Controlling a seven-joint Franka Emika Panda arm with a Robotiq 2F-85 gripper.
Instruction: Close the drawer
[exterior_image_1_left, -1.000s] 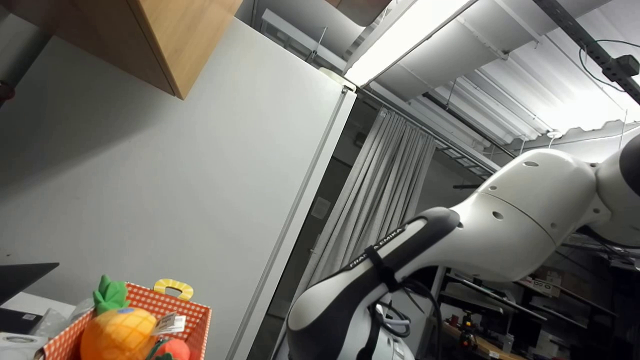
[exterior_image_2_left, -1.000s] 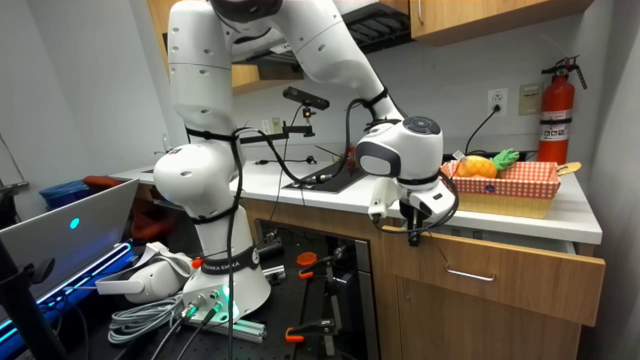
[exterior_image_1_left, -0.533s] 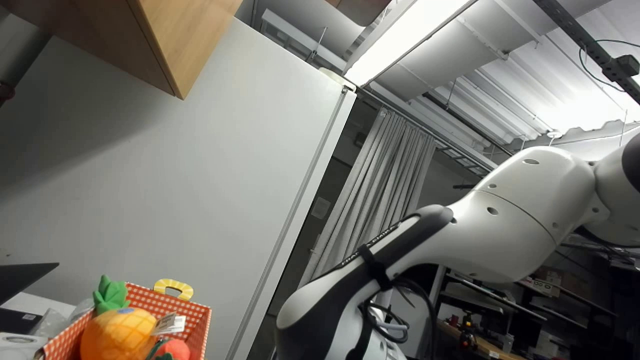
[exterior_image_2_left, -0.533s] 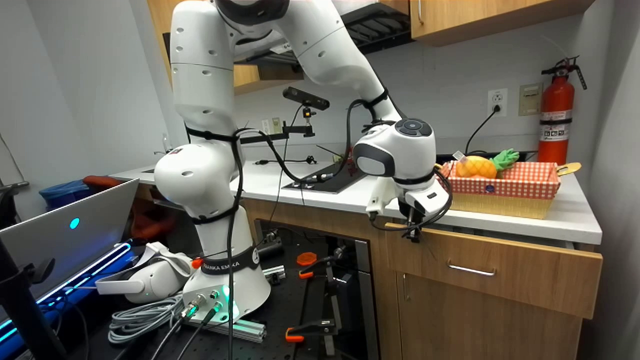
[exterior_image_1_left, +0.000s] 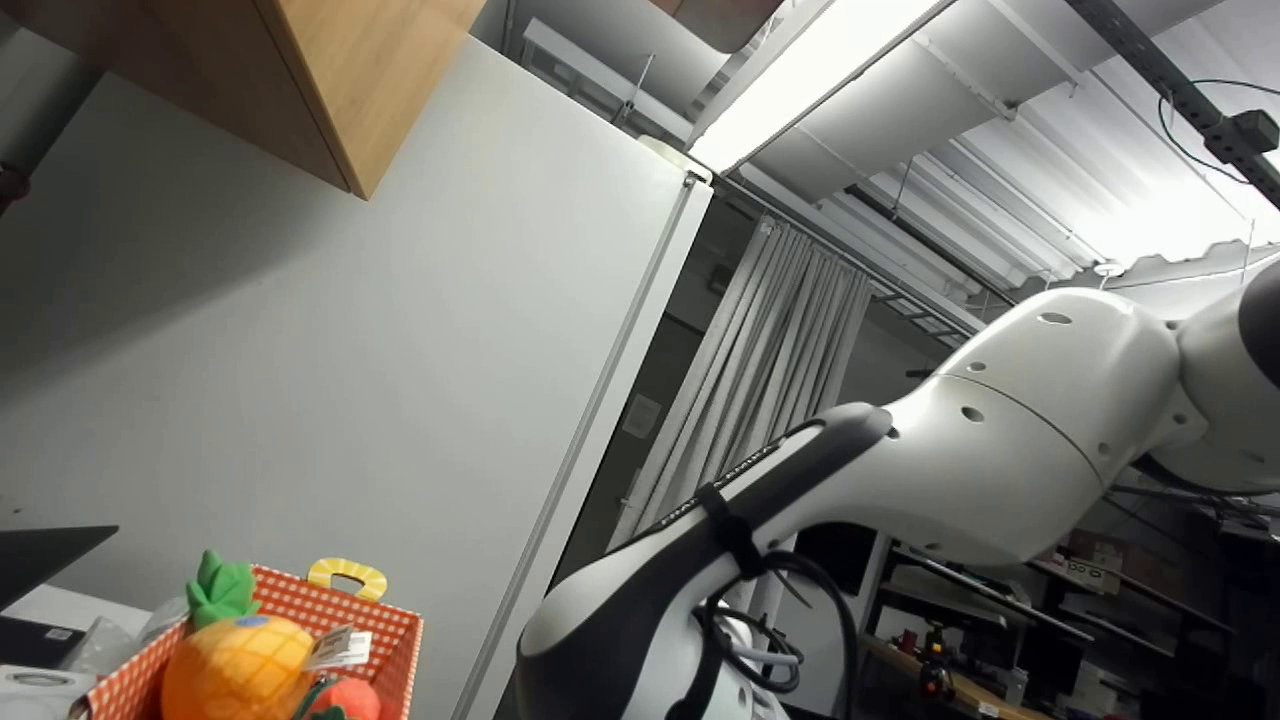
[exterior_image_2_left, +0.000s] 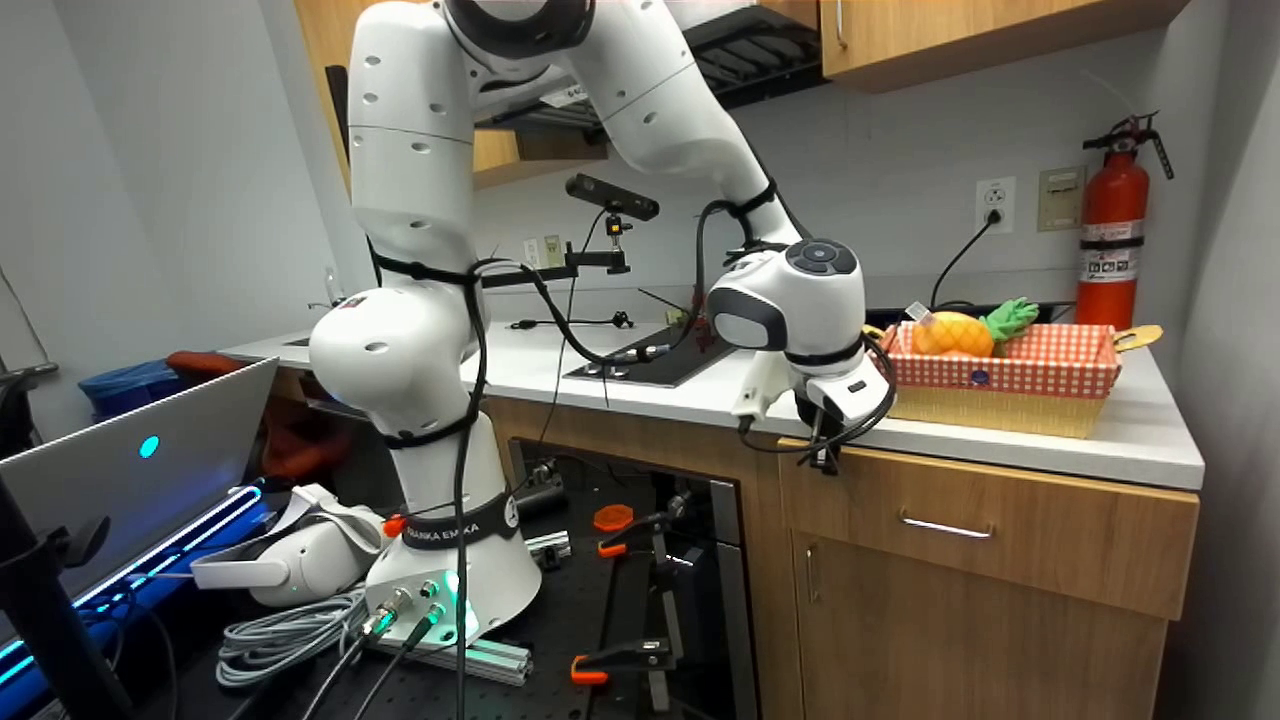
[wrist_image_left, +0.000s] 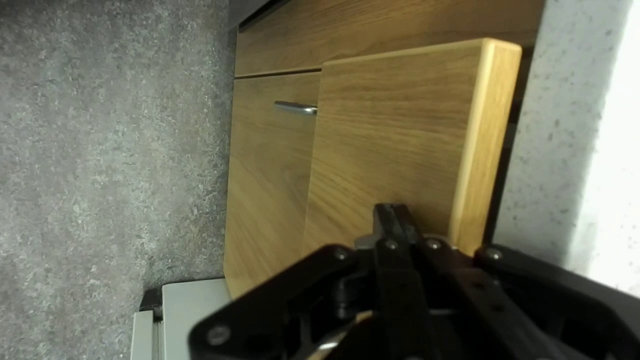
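The wooden drawer (exterior_image_2_left: 1060, 540) sits under the white counter in an exterior view, with a silver bar handle (exterior_image_2_left: 946, 525). It is almost flush, and its inside is hidden. In the wrist view the drawer front (wrist_image_left: 390, 135) stands slightly proud of the cabinet, with a narrow dark gap between its top edge and the counter. My gripper (exterior_image_2_left: 826, 462) is at the drawer's upper left corner, left of the handle. In the wrist view my gripper (wrist_image_left: 392, 207) is shut with nothing between its fingers. Its tips are against or very close to the drawer front.
The counter (exterior_image_2_left: 1040, 455) overhangs just above the drawer. A checkered basket (exterior_image_2_left: 1000, 400) with plush fruit stands on it. A cabinet door (exterior_image_2_left: 960, 640) with a handle (wrist_image_left: 296, 107) is below the drawer. A black oven front (exterior_image_2_left: 690, 590) is to the left; a fire extinguisher (exterior_image_2_left: 1112, 230) stands behind.
The drawer has slid inward from clearly open to almost flush. My shut gripper has moved in toward the cabinet with it. The basket has not moved.
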